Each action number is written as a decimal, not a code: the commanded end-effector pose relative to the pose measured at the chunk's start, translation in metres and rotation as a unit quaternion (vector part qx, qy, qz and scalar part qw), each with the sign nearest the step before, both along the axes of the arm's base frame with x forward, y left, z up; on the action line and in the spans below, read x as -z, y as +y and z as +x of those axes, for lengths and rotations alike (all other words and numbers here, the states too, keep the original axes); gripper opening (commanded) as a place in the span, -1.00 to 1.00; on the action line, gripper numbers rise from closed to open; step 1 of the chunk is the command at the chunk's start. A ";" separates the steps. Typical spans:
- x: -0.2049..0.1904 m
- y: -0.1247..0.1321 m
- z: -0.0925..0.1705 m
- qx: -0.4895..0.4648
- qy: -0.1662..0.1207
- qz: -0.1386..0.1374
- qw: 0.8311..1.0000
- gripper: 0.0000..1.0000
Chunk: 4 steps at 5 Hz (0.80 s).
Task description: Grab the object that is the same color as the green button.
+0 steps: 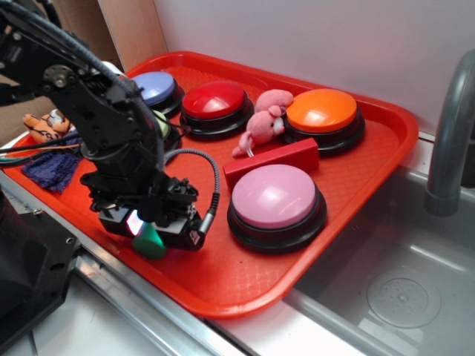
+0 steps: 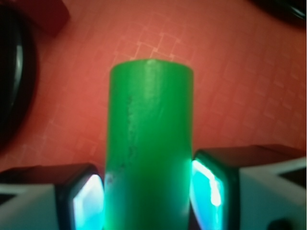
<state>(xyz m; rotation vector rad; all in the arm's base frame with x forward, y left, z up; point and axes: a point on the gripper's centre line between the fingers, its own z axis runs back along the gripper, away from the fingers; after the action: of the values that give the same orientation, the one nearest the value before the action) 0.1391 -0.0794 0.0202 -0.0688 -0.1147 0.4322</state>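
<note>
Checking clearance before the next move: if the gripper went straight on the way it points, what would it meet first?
Probably the red tray floor: the gripper, shut on the green cylinder, points down at it. Depth is unclear.

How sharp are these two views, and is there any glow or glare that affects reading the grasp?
Wrist view: the solid green cylinder block fills the centre, soft with close-range blur; the jaws' pads glow cyan on both sides of it, tinting its edges. Exterior view: reasonably sharp, evenly lit; the textured red plastic tray shows mild sheen, and the black gripper largely hides the cylinder.
</note>
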 end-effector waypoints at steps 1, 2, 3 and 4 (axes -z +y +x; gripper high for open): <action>-0.035 0.015 0.013 0.008 0.006 0.040 0.999 -1.00; -0.069 0.036 0.025 0.030 0.012 0.034 0.999 -1.00; -0.098 0.051 0.038 0.035 -0.004 0.033 0.999 -1.00; -0.128 0.065 0.051 0.061 -0.033 0.020 0.997 -1.00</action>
<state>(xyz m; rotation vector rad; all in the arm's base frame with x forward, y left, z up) 0.1820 -0.0137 0.1366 -0.0333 -0.1377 0.3067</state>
